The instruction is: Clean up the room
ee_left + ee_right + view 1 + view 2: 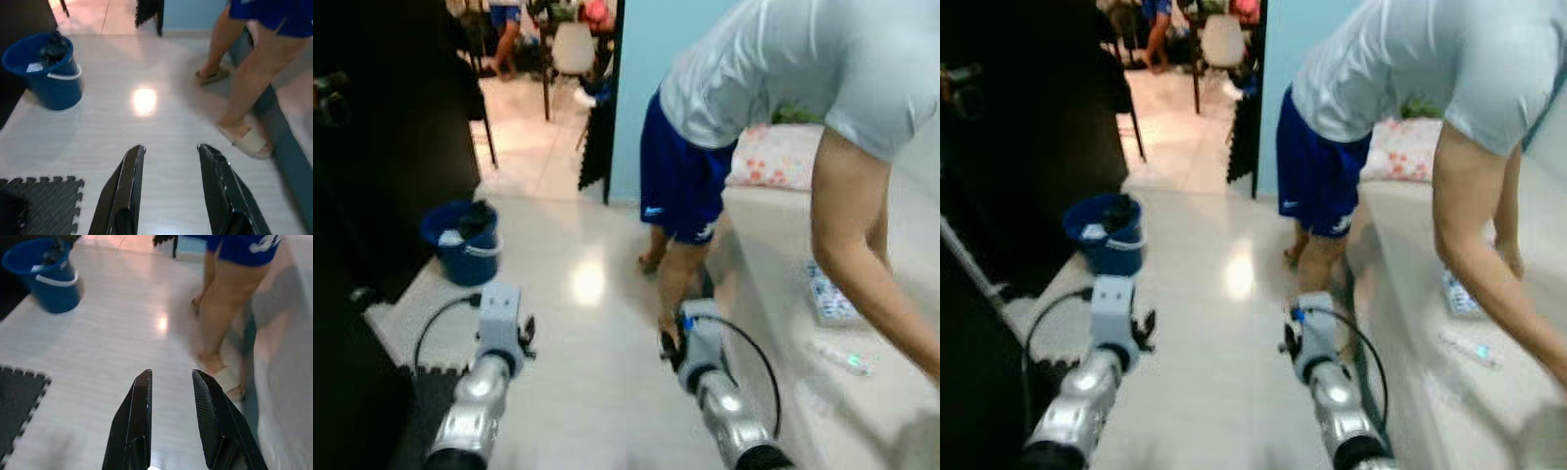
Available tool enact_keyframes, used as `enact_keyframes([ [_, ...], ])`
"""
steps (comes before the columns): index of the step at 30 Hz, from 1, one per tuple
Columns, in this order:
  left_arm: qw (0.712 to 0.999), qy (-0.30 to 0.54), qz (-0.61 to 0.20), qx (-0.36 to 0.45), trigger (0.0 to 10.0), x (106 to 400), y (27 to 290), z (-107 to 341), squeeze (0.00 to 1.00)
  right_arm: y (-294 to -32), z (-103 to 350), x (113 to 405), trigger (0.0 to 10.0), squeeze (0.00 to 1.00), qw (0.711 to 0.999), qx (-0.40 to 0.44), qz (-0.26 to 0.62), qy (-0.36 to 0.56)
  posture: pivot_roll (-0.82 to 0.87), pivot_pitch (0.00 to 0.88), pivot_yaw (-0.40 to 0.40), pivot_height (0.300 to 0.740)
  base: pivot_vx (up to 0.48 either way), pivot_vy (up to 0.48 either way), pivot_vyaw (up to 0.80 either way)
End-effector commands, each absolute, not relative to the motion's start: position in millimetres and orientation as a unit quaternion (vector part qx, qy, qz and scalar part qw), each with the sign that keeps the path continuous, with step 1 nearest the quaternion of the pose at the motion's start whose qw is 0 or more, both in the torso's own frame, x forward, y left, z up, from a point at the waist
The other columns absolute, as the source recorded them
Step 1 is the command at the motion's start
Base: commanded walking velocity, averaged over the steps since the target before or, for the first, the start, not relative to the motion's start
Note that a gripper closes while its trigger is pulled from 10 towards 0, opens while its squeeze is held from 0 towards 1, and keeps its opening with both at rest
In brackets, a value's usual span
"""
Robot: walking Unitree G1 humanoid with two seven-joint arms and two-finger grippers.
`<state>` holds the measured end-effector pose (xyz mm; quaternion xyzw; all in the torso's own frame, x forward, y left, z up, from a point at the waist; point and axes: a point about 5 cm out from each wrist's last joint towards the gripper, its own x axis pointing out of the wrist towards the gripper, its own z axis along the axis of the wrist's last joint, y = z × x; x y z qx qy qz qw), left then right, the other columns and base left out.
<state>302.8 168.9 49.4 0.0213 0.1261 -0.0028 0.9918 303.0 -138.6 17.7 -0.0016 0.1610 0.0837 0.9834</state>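
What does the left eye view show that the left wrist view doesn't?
Left eye alone: the person's bent torso, the bed with a floral pillow, a packet, and both silver arms. Left wrist alone: a close view of the left end effector, fingers open and empty, and a beige slipper. Both: blue bucket, glossy floor, foam mat, the person's legs.

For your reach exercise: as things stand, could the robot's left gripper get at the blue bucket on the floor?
Probably not yet. The left gripper is open and empty, and bare floor lies between it and the blue bucket. Nothing blocks the way; it looks too far.
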Motion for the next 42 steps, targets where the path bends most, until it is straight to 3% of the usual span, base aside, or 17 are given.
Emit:
enact_keyframes([
  [1,0.991,0.128,0.008,0.034,10.0,300.4,178.3,46.2,0.00,-128.2,14.7,300.9,10.0,0.00,0.981,-0.001,0.099,0.166,0.10,0.000,-0.072,0.740,0.409,0.000,0.00],
  [23,0.991,0.126,0.006,0.043,10.0,302.1,184.4,41.5,0.00,-130.0,-0.1,290.7,10.0,0.00,0.975,-0.009,0.096,0.202,0.11,0.000,-0.075,0.740,0.400,0.000,0.00],
  [42,0.988,0.128,0.006,0.085,10.0,296.1,183.6,33.6,0.00,-130.6,-10.1,283.6,10.0,0.00,0.967,-0.018,0.101,0.231,0.12,0.000,-0.067,0.740,0.000,0.000,0.00],
])
